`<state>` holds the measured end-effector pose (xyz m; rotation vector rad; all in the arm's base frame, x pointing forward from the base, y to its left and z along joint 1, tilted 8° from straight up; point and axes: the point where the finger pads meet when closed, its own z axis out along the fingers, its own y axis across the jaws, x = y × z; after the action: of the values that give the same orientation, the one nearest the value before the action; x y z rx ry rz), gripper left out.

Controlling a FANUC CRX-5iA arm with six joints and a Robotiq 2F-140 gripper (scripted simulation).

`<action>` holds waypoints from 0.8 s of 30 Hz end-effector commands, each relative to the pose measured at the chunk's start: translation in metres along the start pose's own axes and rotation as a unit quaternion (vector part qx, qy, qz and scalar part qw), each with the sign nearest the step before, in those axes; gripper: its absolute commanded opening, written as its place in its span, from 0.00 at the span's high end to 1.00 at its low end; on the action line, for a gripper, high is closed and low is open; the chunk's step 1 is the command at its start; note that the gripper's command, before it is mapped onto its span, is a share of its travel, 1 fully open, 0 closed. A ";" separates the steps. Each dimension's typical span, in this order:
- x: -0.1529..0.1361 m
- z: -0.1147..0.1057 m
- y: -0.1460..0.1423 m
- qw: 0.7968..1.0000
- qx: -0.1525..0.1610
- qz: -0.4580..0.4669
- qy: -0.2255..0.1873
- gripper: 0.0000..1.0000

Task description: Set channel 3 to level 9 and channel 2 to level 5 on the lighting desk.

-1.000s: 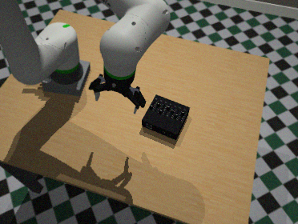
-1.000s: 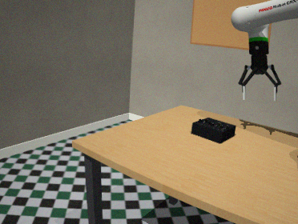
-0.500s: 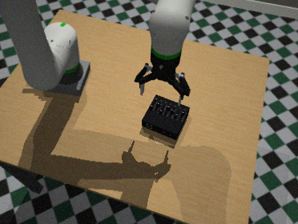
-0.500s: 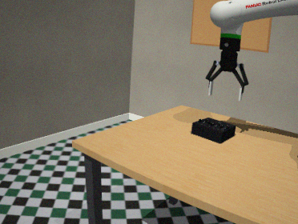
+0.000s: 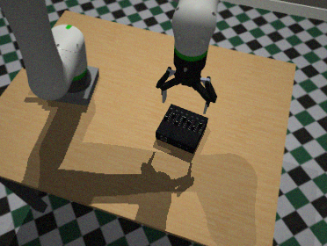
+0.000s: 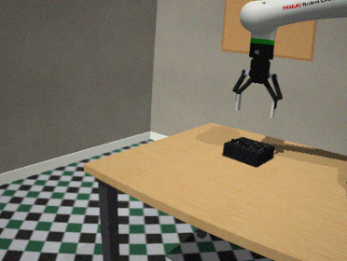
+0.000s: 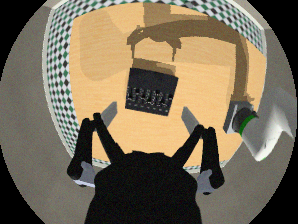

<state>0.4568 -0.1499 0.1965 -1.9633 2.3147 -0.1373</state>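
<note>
Hovering wide-open, empty tool (image 6: 255, 106) above lighting desk (image 6: 248, 150), arm (image 6: 298, 14) lettered "FANUC Robot"

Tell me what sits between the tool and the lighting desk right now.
Nothing. In the exterior view the open tool hangs well above the lighting desk with only air between. The wrist view shows the desk framed between the spread fingers, untouched.

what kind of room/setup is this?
Probably a bare test or lab room: one wooden table on a green, black and white checkered floor, plain grey walls with a board, and a robot arm whose open gripper hangs above a small black lighting desk.
</note>
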 end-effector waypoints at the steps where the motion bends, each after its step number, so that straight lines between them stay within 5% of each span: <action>1: -0.001 0.000 0.000 1.000 0.000 0.001 0.000 0.00; 10: -0.108 0.049 -0.004 0.996 -0.020 0.085 -0.036 0.00; 24: -0.117 0.053 -0.003 0.995 -0.022 0.092 -0.038 0.00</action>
<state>0.4861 -0.0354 0.1465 -1.7299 2.4522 0.0048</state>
